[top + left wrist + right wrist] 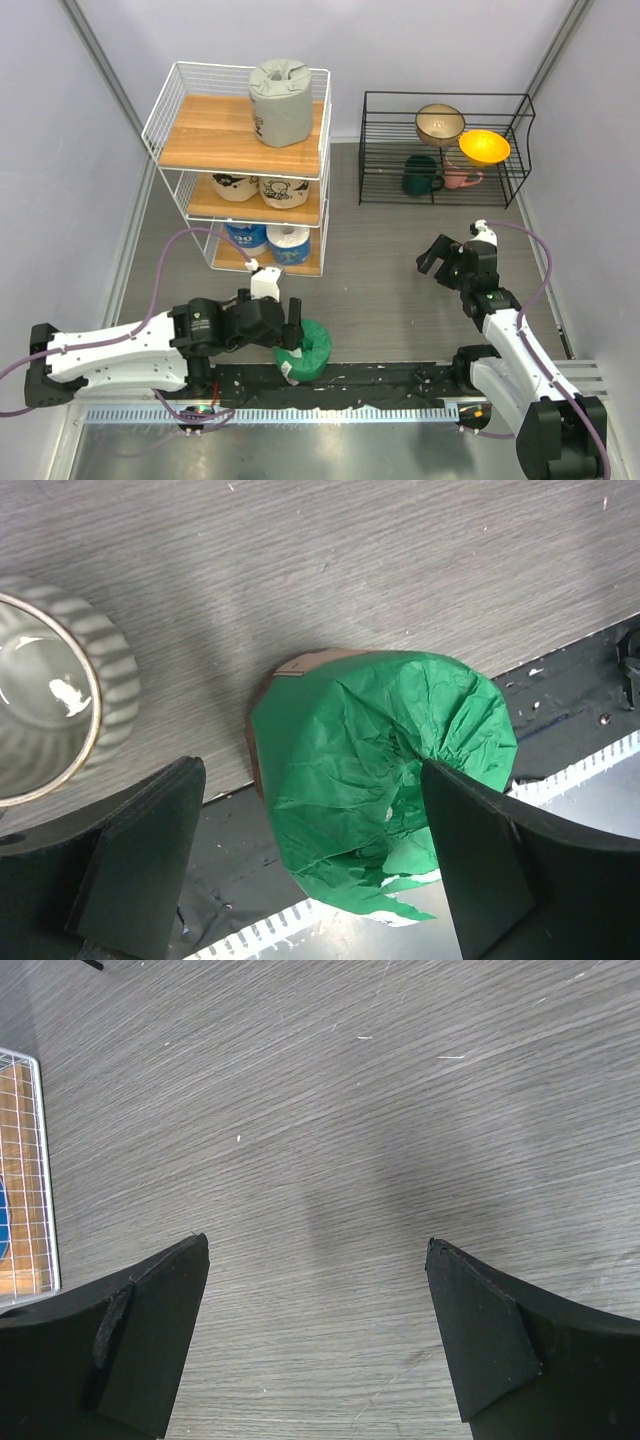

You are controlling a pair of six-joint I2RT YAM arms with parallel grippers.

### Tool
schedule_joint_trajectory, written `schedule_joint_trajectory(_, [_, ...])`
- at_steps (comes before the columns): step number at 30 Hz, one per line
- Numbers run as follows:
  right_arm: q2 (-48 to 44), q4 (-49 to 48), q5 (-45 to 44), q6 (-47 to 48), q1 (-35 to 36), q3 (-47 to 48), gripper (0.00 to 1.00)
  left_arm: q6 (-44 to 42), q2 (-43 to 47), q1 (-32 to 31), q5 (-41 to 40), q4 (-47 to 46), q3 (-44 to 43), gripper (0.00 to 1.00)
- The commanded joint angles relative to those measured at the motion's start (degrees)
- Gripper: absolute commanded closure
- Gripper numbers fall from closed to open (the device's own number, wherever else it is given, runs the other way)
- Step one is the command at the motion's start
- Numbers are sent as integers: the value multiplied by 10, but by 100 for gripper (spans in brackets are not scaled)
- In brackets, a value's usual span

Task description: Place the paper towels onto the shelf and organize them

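The green paper towel roll (308, 352) lies on the table near the front edge, partly on the black strip. My left gripper (292, 337) is open and close to it. In the left wrist view the roll (375, 770) reaches past the right finger (480, 865), which is over its middle, and is apart from the left one. The white wire shelf (240, 135) holds the grey roll (280, 102) on top, two tan rolls (260, 188) on the middle board and two blue and white rolls (268, 240) on the bottom. My right gripper (441, 256) is open and empty over bare table (318, 1320).
A ribbed pale mug (50, 695) stands just left of the green roll. A low black wire rack (445, 150) at the back right holds bowls and mugs. A black strip (380, 385) and a metal rail run along the front edge. The shelf's corner (20, 1160) shows in the right wrist view.
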State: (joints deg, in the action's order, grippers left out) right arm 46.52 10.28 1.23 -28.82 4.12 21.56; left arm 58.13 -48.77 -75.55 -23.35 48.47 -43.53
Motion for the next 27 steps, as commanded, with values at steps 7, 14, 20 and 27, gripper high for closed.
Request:
schedule_joint_trajectory(7, [-2,-22,7,0,2,-1,5,9,-7,-23,23,-29,23,13])
schedule_joint_trajectory(14, [-2,-22,8,-2,3,-2,5,10,-33,-28,27,-28,27,22])
schedule_joint_trajectory(20, [-2,-21,9,0,3,-2,5,8,-64,-31,14,-29,14,32])
schedule_joint_trajectory(27, [1,-22,9,-1,3,-1,5,9,-87,-31,5,-29,11,43])
